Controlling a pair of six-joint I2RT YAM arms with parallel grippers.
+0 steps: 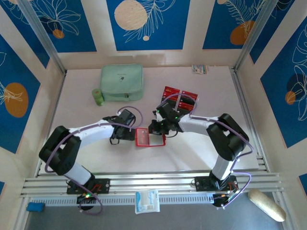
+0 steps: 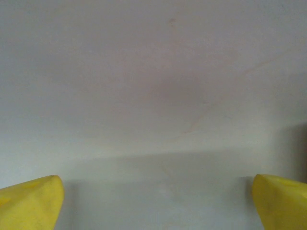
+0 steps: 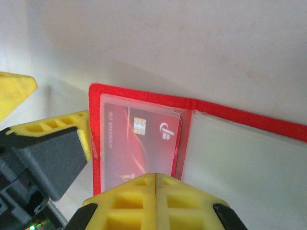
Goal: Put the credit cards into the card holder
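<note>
1. The right wrist view shows close up what the top view leaves small: the card holder lies open on the table, with a red card tucked in a clear sleeve
2. The right tool, fingers pressed together, sits at that card's near edge
3. The left wrist view shows the left tool spread wide over the table
4. From above, the card holder lies between both tools, and more credit cards rest beyond the right one

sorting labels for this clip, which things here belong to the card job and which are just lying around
Job: card holder, card in its sleeve, loose credit cards.
Lying about: mint-green zip case, green roll, small packet at the back.
</note>
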